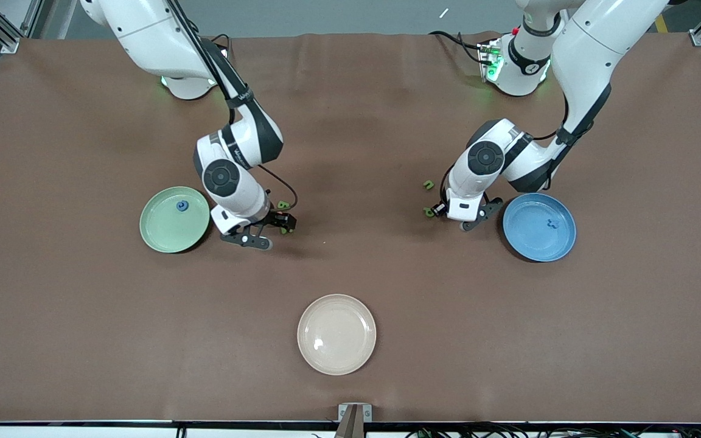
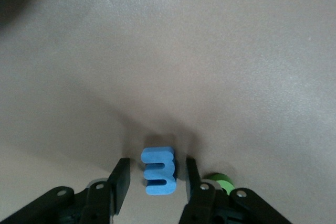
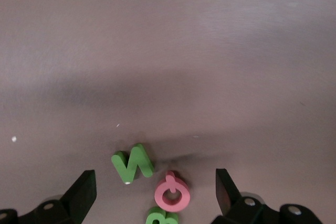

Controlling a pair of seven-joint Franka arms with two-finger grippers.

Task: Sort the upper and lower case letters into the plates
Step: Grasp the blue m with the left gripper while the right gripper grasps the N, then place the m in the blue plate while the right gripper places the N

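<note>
Letters sit between both spread end effectors. Left end effector [image 2: 153, 179] straddles the blue letter [image 2: 157, 170] on the desk [image 1: 350, 152], at 9 o'clock of the blue plate [image 1: 539, 227]: drop squarely, pinch its flat sides. Right end effector [image 3: 155, 187], at 3 o'clock of the mint plate [image 1: 174, 219], brackets green letter [image 3: 132, 163] and pink letter [image 3: 171, 192]; centre on one. Brown cloth lies mildly rippled; cream plate [image 1: 336, 334] sits apart at 6 o'clock

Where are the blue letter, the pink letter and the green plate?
blue letter [image 2: 158, 171], left wrist view, its top face.
pink letter [image 3: 171, 192], right wrist view, its ring.
green plate [image 1: 165, 232], front view, its floor.
</note>
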